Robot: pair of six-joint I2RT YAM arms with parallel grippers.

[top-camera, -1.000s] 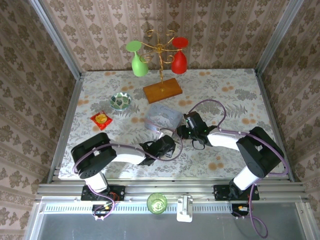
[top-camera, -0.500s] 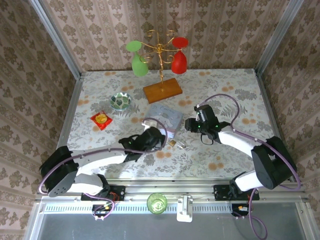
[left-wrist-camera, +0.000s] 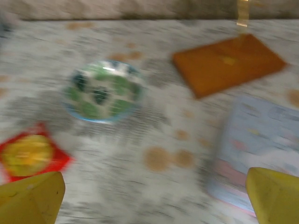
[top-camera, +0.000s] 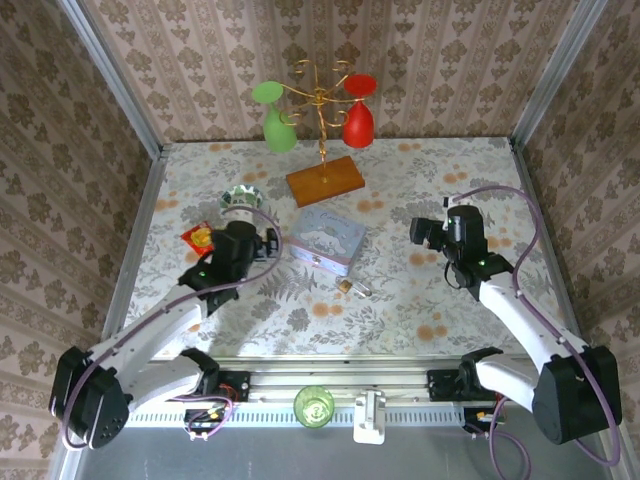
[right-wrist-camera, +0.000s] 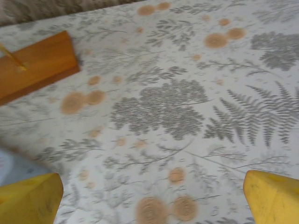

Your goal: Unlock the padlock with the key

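The tiny brass padlock (top-camera: 346,286) lies on the tablecloth just in front of the pale blue tin (top-camera: 328,238), free of both grippers. A small silvery piece (top-camera: 361,292) touches its right side; I cannot tell whether that is the shackle or the key. My left gripper (top-camera: 263,236) hovers left of the tin, near the bowl. In the left wrist view it (left-wrist-camera: 156,198) is open and empty, though the view is blurred. My right gripper (top-camera: 421,232) hangs to the right of the tin. The right wrist view shows it (right-wrist-camera: 152,198) open over bare cloth.
A green patterned bowl (left-wrist-camera: 103,89) and a red packet (left-wrist-camera: 30,156) lie at the left. The orange wooden base (top-camera: 325,180) of a gold stand carrying a green glass (top-camera: 278,125) and a red glass (top-camera: 358,120) sits behind the tin. Papered walls enclose the table.
Both arms have pulled away from the padlock, the left one up and to the left toward the bowl, the right one out to the right. The padlock stays on the cloth.
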